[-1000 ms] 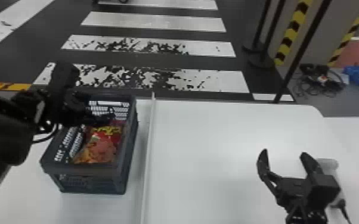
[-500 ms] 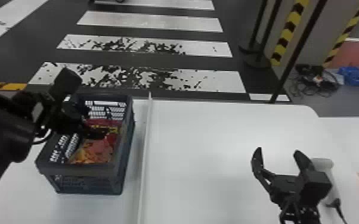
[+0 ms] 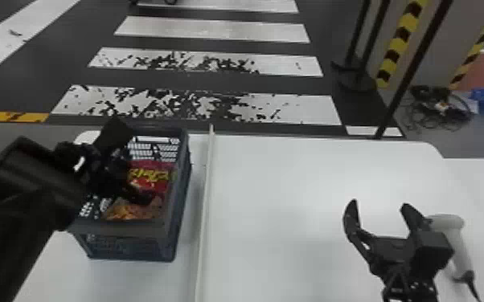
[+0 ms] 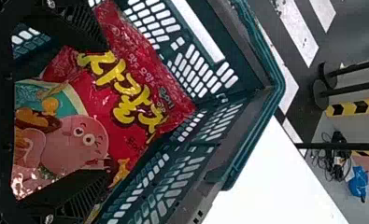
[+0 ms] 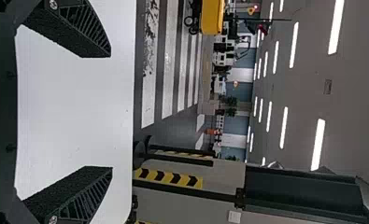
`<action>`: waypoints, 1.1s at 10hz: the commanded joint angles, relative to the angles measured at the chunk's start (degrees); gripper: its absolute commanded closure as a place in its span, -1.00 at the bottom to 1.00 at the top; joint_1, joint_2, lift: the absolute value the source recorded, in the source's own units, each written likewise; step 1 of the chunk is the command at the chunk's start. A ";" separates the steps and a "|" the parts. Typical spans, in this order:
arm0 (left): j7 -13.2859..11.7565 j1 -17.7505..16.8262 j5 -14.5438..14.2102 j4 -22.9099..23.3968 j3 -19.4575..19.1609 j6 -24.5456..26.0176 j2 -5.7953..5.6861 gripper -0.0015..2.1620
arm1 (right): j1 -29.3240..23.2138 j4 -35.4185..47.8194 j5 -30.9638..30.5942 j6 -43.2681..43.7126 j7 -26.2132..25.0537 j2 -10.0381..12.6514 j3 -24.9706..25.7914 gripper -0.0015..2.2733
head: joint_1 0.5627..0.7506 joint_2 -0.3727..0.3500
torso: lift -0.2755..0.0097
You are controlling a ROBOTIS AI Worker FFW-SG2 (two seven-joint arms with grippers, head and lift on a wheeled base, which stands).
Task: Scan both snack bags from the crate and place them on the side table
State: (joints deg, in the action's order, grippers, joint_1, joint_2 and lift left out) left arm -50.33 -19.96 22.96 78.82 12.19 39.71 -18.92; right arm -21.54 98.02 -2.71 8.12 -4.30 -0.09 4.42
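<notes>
White surface (image 3: 313,172) out front, the dark crate (image 3: 120,231) at ten o'clock, and a pale divider (image 3: 204,225) standing at the crate's three! Crate walls ring the red snack bag (image 3: 152,178); left tool (image 3: 138,164) spread wide over it, gripping nothing. Right tool (image 3: 379,203), two o'clock, gaping, empty, with the scanner (image 3: 456,241) just beside it.

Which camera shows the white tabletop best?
The head view, with the white tabletop spread widest. The left wrist view catches a piece beyond the crate; the right wrist view, a stretch framed by the right claw.
</notes>
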 commanded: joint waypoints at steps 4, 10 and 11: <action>-2.32 -2.72 5.87 -10.09 -0.15 -1.61 4.24 -0.64 | 0.98 -1.34 0.07 0.00 0.08 0.14 -0.46 -0.95 | 0.41 -0.05 | 0.24; 1.02 3.26 -2.13 0.10 -10.60 -4.95 5.73 0.98 | 1.33 -2.05 -0.02 -0.17 0.08 0.14 -0.46 -0.95 | 0.41 -0.07 | 0.24; 0.32 3.70 -3.80 1.16 -12.01 -4.77 5.73 0.98 | 1.33 -2.13 -0.10 -0.17 0.08 0.14 -0.46 -0.95 | 0.41 -0.07 | 0.24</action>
State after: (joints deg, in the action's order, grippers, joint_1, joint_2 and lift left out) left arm -49.86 -16.48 20.09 79.30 0.97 34.88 -13.18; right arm -20.21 95.91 -2.76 7.98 -4.22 -0.09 3.95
